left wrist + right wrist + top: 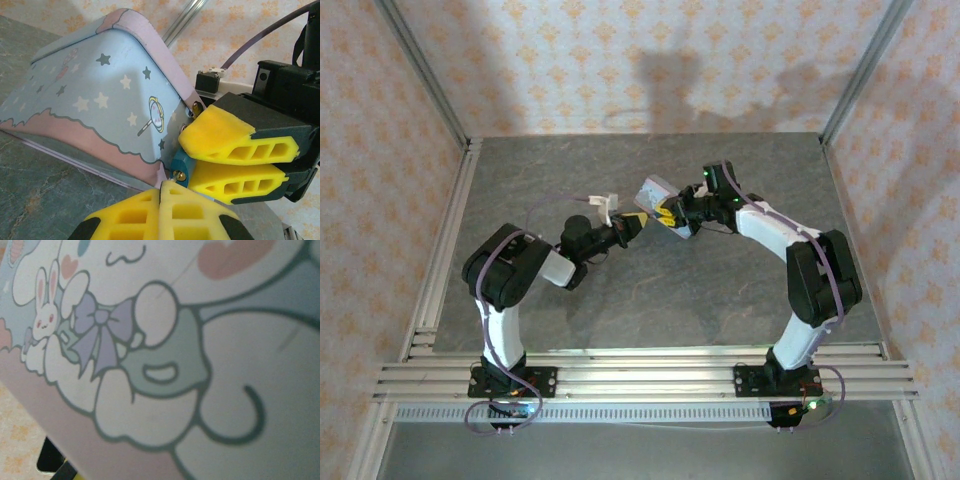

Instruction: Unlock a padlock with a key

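**Lining up the key: the lock's bottom end points at your left gripper**

Your left gripper (160, 194) is the one that has to move. In its wrist view the yellow pads are pressed flat together. I can't see a key between them, so I can't tell you if it's actually pinched in there.

Just past those tips, nearly touching, is the padlock (178, 161). It's a tiny teal body hanging off the front edge of the pastel tin (100, 95), which is held up off the table (650, 300). The brass keyhole (179, 175) looks to be on the lock's lower end. I'd say the long axis runs from the tin's latch down toward your left fingertips.

Your right gripper (196, 161) is clamped on the padlock from the far side, so it's only there to steady it.
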Robot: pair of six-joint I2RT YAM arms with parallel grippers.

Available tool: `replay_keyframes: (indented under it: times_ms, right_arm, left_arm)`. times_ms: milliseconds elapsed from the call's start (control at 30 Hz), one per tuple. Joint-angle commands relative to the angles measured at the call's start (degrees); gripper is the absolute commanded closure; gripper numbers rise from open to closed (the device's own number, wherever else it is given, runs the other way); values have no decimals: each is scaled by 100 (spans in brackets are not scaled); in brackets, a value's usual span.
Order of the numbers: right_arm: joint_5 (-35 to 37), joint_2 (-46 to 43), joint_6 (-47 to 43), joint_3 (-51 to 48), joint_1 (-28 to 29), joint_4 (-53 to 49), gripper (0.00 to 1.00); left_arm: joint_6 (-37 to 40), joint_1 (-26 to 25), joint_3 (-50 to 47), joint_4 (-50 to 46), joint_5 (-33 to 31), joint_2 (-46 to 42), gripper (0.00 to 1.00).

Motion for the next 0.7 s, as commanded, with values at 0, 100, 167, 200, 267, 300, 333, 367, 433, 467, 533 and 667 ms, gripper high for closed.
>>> replay_keyframes:
  times_ms: [0,100,167,200,267,300,333,367,433,467,533,667]
  right_arm:
    - [-587,-126,-135,199,142,-393,100]
    - [-586,-105,-205,173,144,-460,100]
    - [-548,-83,-366,189,142,-612,100]
    - [-521,-74,-447,205,142,-703,100]
    - [-452,-46,-663,257,161,-925,100]
    - [-424,-35,-765,294,175,-1037,100]
    - [-404,-15,-892,341,198,-1164,100]
    - [-379,3,-990,380,219,-1265,100]
    - [-350,23,-1153,434,251,-1418,100]
    - [-346,23,-1202,436,263,-1450,100]
    - [-357,34,-1226,414,282,-1444,100]
    - [-327,7,-1333,351,292,-1457,100]
  left_arm:
    - [130,-179,220,120,104,208,100]
    - [134,-236,239,119,93,237,100]
    - [135,-262,238,111,95,210,100]
    - [122,-278,239,111,108,195,100]
    - [83,-299,256,108,147,199,100]
    - [61,-317,253,107,148,199,100]
    - [33,-331,257,109,156,207,100]
    - [8,-339,261,111,165,207,100]
    - [-49,-354,278,111,185,211,100]
    - [-79,-359,291,111,208,211,100]
    - [-115,-379,325,100,226,218,100]
    - [-169,-403,247,87,244,212,100]
